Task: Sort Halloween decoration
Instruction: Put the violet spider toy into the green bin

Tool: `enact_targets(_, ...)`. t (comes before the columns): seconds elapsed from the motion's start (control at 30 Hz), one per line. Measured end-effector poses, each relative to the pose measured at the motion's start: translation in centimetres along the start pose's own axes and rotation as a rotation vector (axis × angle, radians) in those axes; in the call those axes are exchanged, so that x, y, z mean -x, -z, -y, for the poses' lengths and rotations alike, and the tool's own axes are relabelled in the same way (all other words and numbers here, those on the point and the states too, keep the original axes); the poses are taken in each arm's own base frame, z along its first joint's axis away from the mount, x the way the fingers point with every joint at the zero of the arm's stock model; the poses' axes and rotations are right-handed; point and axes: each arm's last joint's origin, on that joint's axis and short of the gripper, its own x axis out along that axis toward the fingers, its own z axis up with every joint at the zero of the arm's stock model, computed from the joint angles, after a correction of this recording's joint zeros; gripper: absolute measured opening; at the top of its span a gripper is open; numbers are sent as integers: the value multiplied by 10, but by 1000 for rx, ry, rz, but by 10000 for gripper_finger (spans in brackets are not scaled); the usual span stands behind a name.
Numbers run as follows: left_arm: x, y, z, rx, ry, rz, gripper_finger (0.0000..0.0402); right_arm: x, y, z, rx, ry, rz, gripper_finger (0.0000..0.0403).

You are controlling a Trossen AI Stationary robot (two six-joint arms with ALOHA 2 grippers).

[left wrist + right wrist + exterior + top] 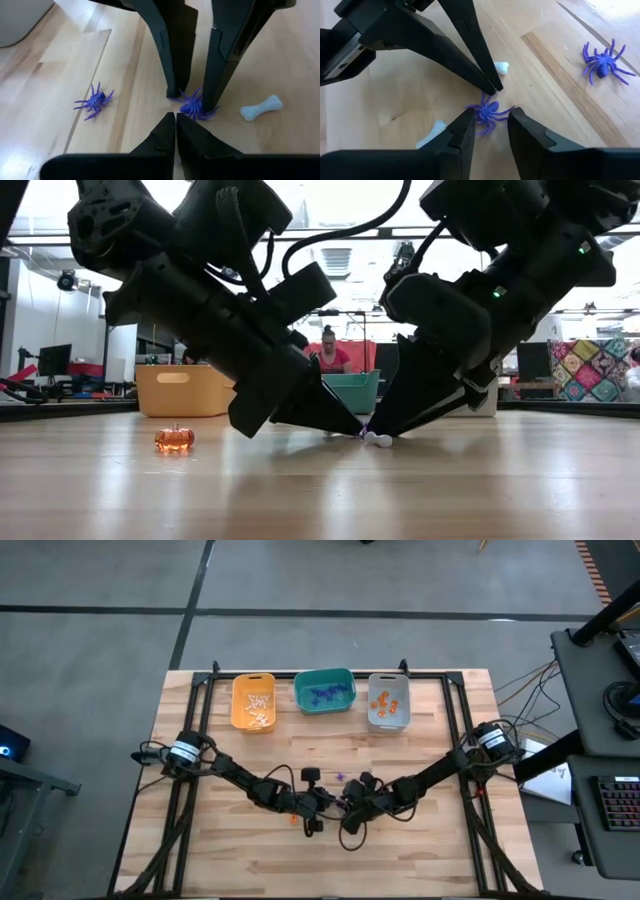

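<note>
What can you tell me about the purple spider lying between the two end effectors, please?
The purple spider is a tiny toy of glossy purple-blue plastic, with a rounded body and thin legs splayed flat on the wooden table. It lies between the right end effector fingers, which stand apart on either side of it. The shut left end effector points its tip at it from the opposite side. A small white bone lies nearby.

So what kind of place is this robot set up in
Probably a robotics lab or workshop, not a home. A wooden table sits on a bare grey floor, a desk with a keyboard and loose cables stands beside it, and monitors line the room behind, where a person sits.
</note>
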Motion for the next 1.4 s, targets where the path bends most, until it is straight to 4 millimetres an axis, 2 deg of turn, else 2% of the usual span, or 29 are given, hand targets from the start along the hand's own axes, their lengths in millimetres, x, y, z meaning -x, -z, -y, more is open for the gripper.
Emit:
enact_targets(0.23, 0, 0, 0, 0, -4, 4, 0, -1, -1, 2, -7, 3, -6, 19)
enact_targets(0.47, 13, -9, -5, -23, -68, 29, 0, 6, -8, 3, 8, -2, 0, 8)
enact_targets(0.7, 49, -23, -22, -32, -144, 96, 0, 13, -17, 4, 39, 1, 35, 8)
enact_targets(0.93, 103, -25, -46, 22, -164, 185, 0, 25, -30, 3, 77, 17, 109, 8)
enact_targets(1.07, 126, -20, -55, 46, -147, 223, 0, 29, -35, 4, 98, 29, 134, 8)
enact_targets(1.2, 140, -12, -58, 87, -123, 250, 0, 34, -39, 7, 108, 28, 111, 8)
enact_targets(1.4, 147, -1, -55, 117, -86, 272, 0, 39, -35, 6, 175, -90, -34, 9)
